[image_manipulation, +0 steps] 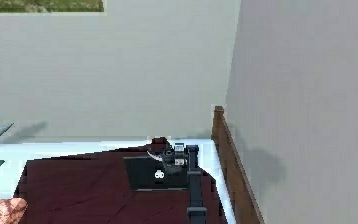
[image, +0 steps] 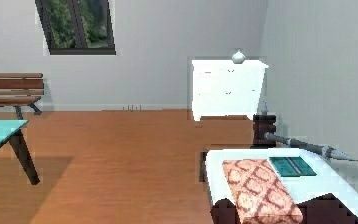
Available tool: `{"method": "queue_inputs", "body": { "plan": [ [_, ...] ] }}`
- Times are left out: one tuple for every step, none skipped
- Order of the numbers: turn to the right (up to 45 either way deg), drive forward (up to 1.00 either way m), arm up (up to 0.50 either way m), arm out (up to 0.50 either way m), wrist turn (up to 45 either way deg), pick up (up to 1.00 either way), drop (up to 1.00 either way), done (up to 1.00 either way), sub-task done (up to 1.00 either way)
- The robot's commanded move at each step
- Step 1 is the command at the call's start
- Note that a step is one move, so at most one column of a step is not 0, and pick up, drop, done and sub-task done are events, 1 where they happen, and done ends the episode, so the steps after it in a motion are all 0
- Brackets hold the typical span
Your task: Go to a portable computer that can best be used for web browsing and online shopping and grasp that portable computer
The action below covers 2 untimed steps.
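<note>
1. The laptop point(image_manipulation: 139, 172), a dark flat slab by my judgement, lies on the bed point(image_manipulation: 87, 150), on the maroon blanket point(image_manipulation: 77, 190) near the headboard point(image_manipulation: 232, 160).
2. My arm point(image_manipulation: 194, 190) stands out over the bed, placing my tool point(image_manipulation: 163, 165) at the laptop for the grasp.
3. I cannot tell whether the tool grips anything, because the laptop rests on the bed directly behind it.
4. I cannot tell whether it is above or touching the laptop.

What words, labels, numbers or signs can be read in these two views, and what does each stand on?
None can be read.
White squares on the arm: black marks, no letters or numbers.
Teal flat thing on the bed: too small to show any print.
White dresser: plain.
</note>
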Motion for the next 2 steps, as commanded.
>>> {"method": "queue_inputs", "body": {
  "plan": [
    [0.0, 0.0, 0.0, 0.0, 0.0, 1.0, 0.0, 0.0, 0.0],
    [0.0, 0.0, 0.1, 0.0, 0.0, 0.0, 0.0, 0.0, 0.0]
  ]
}}
